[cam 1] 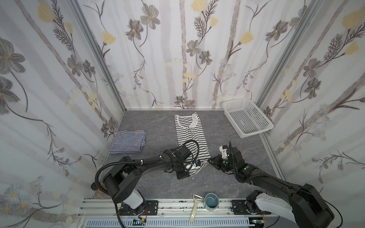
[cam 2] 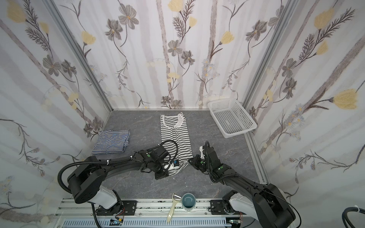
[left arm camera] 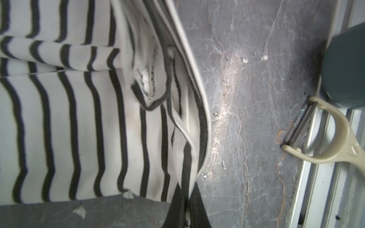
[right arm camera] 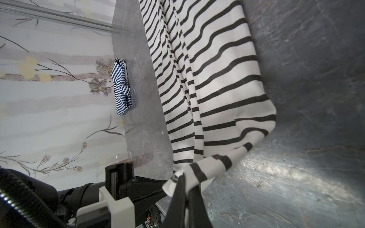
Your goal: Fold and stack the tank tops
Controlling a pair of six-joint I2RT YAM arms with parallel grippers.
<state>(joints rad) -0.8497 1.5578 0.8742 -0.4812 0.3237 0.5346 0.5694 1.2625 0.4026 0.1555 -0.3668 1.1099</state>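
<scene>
Left claw [left arm camera: 186,197] and right claw [right arm camera: 187,187] both pinch shut on the 6 o'clock hem of the black-striped tank top [cam 1: 188,134], with the navy-striped tank top [cam 1: 128,143] folded at its 9 o'clock; I reckon shallow bites could slip, spilling the layers.

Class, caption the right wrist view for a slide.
Right gripper shut on the black-striped tank top; navy-striped tank top lies folded beyond.

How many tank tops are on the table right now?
2. Navy-striped top: folded, left, by the wall. Black-striped top: mid-table, near hem pinched by the left end effector and right end effector. Basket looks empty.
</scene>
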